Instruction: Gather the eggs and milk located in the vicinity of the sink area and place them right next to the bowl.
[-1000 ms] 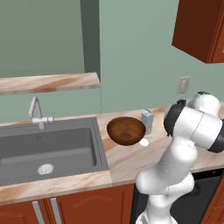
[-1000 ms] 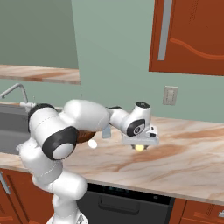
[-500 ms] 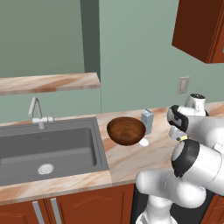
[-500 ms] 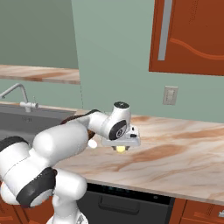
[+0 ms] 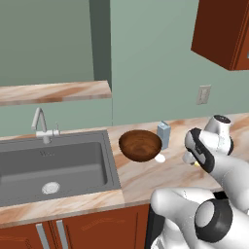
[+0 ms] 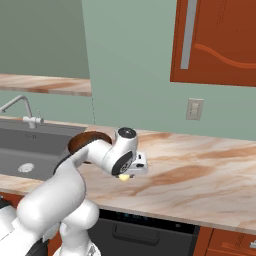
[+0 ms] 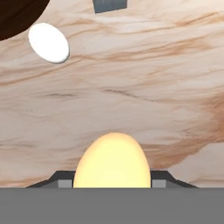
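sink: far left, set in the counter
bowl: right of sink
white egg: on counter, touching bowl's right side
milk: just behind egg
gripper: nearly closed on a yellow egg, above counter, right of bowl

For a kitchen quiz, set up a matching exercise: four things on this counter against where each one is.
Things:
1. white egg
2. yellow egg
3. milk carton
4. faucet

Places:
A. behind the sink
B. between the fingers of the gripper
C. on the counter beside the bowl, in front of the carton
D. upright near the wall, right of the bowl

Pairs: 1-C, 2-B, 3-D, 4-A
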{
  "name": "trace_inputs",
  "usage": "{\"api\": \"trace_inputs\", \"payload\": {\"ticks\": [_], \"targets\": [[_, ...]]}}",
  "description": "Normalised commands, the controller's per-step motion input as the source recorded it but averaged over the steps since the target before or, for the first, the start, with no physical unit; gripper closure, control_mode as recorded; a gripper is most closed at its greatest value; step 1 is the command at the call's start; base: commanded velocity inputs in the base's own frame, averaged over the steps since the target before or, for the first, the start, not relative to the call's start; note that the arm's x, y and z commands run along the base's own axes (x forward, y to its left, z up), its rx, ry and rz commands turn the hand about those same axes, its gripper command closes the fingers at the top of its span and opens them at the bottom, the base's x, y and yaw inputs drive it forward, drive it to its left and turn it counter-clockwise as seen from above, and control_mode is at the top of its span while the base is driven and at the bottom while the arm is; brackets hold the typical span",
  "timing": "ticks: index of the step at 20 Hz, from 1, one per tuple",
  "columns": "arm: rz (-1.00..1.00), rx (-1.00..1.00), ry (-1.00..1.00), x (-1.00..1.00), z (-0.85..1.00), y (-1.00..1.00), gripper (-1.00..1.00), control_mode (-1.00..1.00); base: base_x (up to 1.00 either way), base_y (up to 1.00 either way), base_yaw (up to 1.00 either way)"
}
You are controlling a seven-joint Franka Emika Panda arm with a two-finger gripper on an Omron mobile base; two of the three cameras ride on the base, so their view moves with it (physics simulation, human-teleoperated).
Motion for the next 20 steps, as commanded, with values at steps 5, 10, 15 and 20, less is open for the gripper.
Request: {"api": "trace_inputs", "payload": {"ticks": [5, 10, 15, 20], "targets": [[0.12, 0.19, -0.01, 0.06, 0.01, 0.03, 1.0, -1.0, 0.0, 0.0, 0.0], [0.29, 0.18, 0.0, 0.27, 0.0, 0.14, 1.0, -1.0, 0.0, 0.0, 0.0], [0.19, 0.03, 0.13, 0.02, 0.07, 0.55, 1.0, -1.0, 0.0, 0.0, 0.0], [0.0, 0.0, 0.08, 0.0, 0.0, 0.68, 1.0, -1.0, 0.0, 0.0, 0.0]]}}
